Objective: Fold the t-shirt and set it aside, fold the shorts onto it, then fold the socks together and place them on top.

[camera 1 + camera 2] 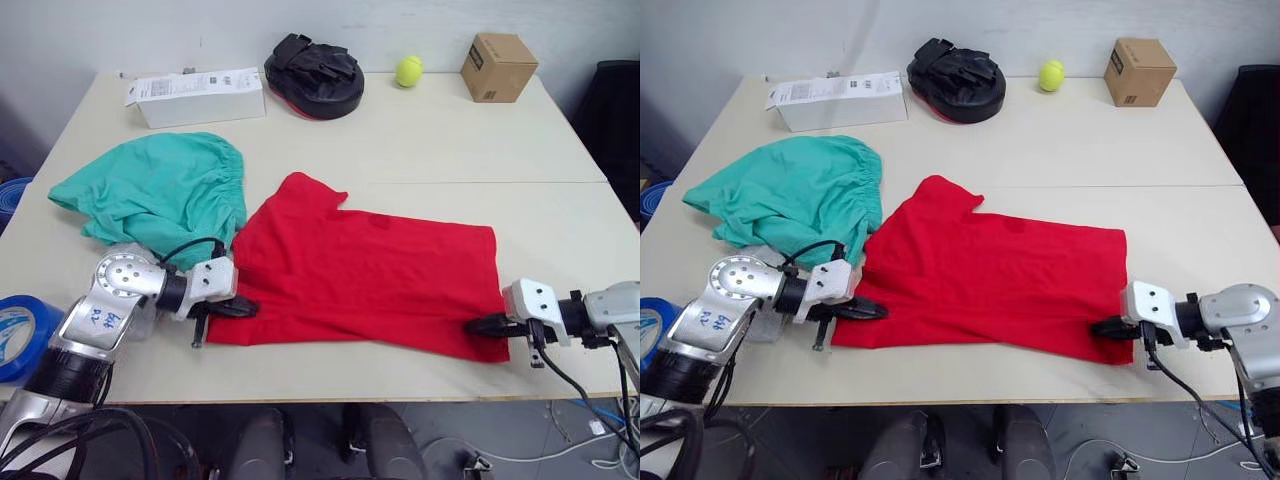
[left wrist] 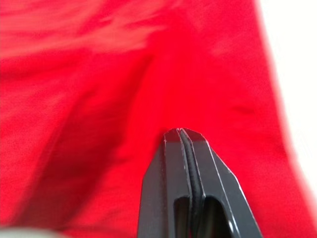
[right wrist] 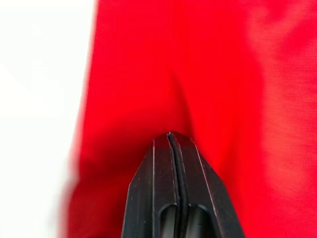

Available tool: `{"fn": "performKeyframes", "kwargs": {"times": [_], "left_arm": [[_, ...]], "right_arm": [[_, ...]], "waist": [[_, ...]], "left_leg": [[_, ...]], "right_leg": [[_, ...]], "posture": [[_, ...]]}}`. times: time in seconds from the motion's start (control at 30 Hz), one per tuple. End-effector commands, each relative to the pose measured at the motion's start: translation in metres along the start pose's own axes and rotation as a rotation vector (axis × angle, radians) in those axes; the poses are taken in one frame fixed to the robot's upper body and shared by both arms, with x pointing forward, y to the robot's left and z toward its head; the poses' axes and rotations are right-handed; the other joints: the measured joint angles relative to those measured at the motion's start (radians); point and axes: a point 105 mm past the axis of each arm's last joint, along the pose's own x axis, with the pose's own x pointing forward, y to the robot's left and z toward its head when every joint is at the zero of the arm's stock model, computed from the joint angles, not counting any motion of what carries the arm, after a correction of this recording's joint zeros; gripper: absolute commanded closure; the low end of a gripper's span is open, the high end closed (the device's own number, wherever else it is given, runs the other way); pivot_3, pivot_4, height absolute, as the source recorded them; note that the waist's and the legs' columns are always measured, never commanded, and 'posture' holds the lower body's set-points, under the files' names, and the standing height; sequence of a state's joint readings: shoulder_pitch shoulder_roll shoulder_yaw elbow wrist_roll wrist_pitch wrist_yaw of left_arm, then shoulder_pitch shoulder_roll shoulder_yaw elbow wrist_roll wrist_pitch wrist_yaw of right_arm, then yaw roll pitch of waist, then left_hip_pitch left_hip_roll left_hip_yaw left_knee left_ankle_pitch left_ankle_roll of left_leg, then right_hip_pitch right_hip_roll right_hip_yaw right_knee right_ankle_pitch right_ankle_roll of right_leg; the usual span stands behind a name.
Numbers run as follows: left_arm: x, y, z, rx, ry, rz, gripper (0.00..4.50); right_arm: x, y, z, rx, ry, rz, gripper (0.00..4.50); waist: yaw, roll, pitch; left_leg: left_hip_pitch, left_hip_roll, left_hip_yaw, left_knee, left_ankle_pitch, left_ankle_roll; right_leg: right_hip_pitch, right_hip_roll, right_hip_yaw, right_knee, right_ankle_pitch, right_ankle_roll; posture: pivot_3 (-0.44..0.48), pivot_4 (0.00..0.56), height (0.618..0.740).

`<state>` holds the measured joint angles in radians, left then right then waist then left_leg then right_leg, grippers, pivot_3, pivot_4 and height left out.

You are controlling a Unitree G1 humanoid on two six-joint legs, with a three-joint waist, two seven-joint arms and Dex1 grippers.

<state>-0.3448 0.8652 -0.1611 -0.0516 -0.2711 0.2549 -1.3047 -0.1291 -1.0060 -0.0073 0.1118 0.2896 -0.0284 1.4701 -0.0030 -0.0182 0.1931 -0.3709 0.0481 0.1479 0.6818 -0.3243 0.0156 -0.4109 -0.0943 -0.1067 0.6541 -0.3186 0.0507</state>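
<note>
First fold in hand: left claw (image 1: pixel 238 307) and right claw (image 1: pixel 478 325) each pinched tight on the t-shirt (image 1: pixel 370 270)'s near corners, next lifting both evenly across.

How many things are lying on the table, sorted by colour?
Red: 1, the t-shirt
Green: 1, the shorts
Black: 1, the pad
Yellow: 1, the ball
Brown: 1, the cardboard box
White: 1, the flat box
Blue: 1, the tape roll
Grey: 1, the pair of socks
Total: 8
</note>
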Motion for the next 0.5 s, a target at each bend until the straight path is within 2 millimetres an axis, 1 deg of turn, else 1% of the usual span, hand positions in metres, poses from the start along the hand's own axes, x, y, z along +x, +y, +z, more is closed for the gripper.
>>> {"fn": "performKeyframes", "kwargs": {"times": [0.03,0.1,0.17,0.27,0.3,0.37,0.4,0.5], "left_arm": [[-0.005,-0.004,0.029,0.047,-0.075,0.013,4.48],[-0.001,-0.006,0.038,0.058,-0.098,0.015,4.48],[0.004,-0.008,0.039,0.062,-0.091,0.015,4.48],[0.011,-0.006,0.023,0.061,-0.015,0.049,4.48],[0.014,-0.009,0.014,0.048,0.017,0.047,4.48],[0.017,-0.012,0.004,0.035,0.050,0.040,4.48],[0.019,-0.014,-0.004,0.039,0.083,0.043,4.48],[0.022,-0.015,-0.017,0.044,0.123,0.067,4.48]], "right_arm": [[-0.006,0.007,0.018,-0.063,-0.001,0.039,4.50],[-0.003,0.002,0.025,-0.090,-0.024,0.001,4.50],[0.000,0.001,0.036,-0.093,-0.064,0.000,4.50],[0.009,0.005,0.046,-0.107,-0.103,0.029,4.50],[0.016,0.005,0.051,-0.107,-0.126,0.032,4.50],[0.024,0.005,0.057,-0.105,-0.152,0.033,4.50],[0.031,0.006,0.063,-0.115,-0.173,0.038,4.50],[0.047,0.007,0.075,-0.133,-0.211,0.051,4.50]], "waist": [[0.001,0.000,0.000],[0.001,0.000,0.000],[0.001,0.000,0.000],[0.002,0.000,0.000],[0.000,0.000,0.000],[-0.002,0.000,0.000],[-0.002,0.000,0.000],[0.000,0.000,0.000]], "left_leg": [[0.000,0.000,0.000,0.000,0.000,0.000],[0.001,0.000,0.000,0.000,0.000,0.000],[0.001,-0.001,0.000,0.000,0.000,0.000],[0.001,0.000,-0.001,0.000,0.000,0.000],[0.000,-0.001,-0.001,0.000,0.000,0.000],[0.001,0.000,0.000,0.000,0.000,0.000],[0.000,0.000,0.000,-0.001,0.000,0.000],[0.001,0.000,0.000,-0.001,0.000,0.000]], "right_leg": [[0.000,0.000,0.000,0.000,0.000,0.000],[0.001,0.000,0.000,0.000,0.000,0.000],[0.001,-0.001,0.000,0.000,0.000,0.000],[0.001,0.000,0.000,0.000,0.000,0.000],[0.000,0.000,0.000,0.000,0.000,0.000],[0.000,0.000,0.000,0.000,0.000,0.000],[0.000,0.000,0.000,0.000,0.000,0.000],[0.000,0.000,0.000,0.000,0.000,0.000]], "posture": [[0.000,0.150,0.740],[0.000,0.150,0.740],[0.000,0.150,0.740],[0.000,0.150,0.740],[0.000,0.150,0.740],[0.000,0.150,0.740],[0.000,0.150,0.740],[0.000,0.150,0.740]]}}
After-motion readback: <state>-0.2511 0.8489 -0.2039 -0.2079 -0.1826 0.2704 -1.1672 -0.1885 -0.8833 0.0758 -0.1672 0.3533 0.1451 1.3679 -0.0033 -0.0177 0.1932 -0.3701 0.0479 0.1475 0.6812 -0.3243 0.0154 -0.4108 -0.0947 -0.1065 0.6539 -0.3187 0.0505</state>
